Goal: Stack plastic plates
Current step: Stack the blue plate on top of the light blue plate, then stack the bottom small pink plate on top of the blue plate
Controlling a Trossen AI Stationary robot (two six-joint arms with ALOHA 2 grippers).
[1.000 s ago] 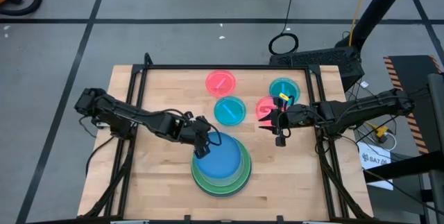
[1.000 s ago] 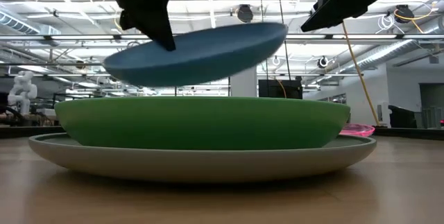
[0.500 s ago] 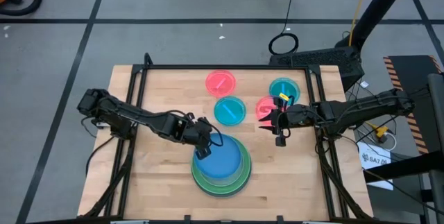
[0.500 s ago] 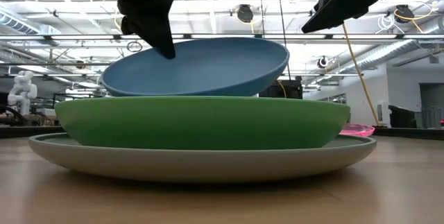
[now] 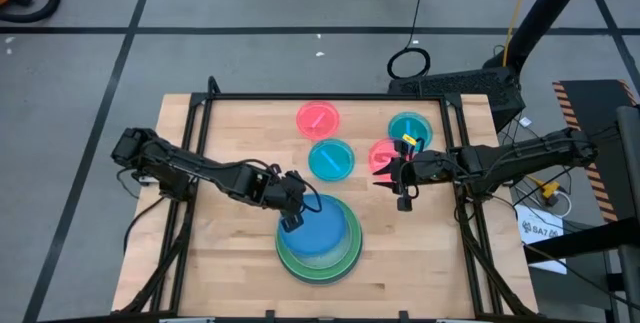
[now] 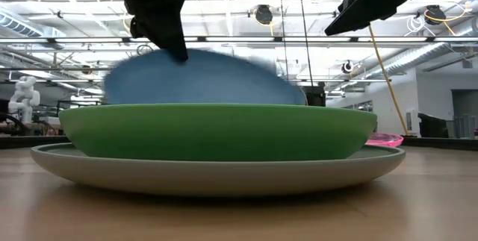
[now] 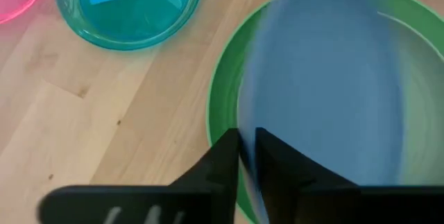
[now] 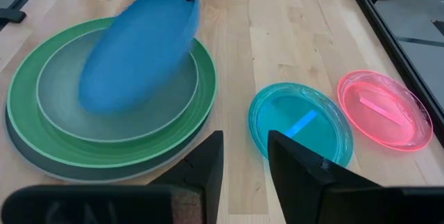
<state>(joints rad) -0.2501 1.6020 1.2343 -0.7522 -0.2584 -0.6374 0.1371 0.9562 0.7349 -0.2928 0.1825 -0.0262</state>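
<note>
Blue round plastic plate (image 6: pixel 198 77), blurred with motion, has dropped lower than it was half a second ago: its far side now dips behind the rim of the mid-sized green plastic plate (image 6: pixel 216 130), whereas earlier the whole blue dish hung tilted above that rim. The left pincer (image 5: pixel 291 219) is starting to let go of the blue plate's edge at the left side of the stack, fingers (image 7: pixel 225 165) close together around the rim in the left wrist view. Beneath, the pale green plastic plate (image 8: pixel 104 130) sits inside the green one, and both rest on the large grey plastic plate (image 6: pixel 216 172) near the front of the wooden counter (image 5: pixel 230 143).

The right pincer (image 5: pixel 400 175) has not moved between frames; it hovers above the counter's right side with its fingers (image 8: pixel 208 161) apart and nothing between them. Just beside it lies a small pink plastic plate (image 5: pixel 380 155), with a teal plastic plate (image 5: pixel 409 128) behind, another teal one (image 5: pixel 331 159) at mid-counter, and a second pink one (image 5: pixel 318 118) toward the back.
</note>
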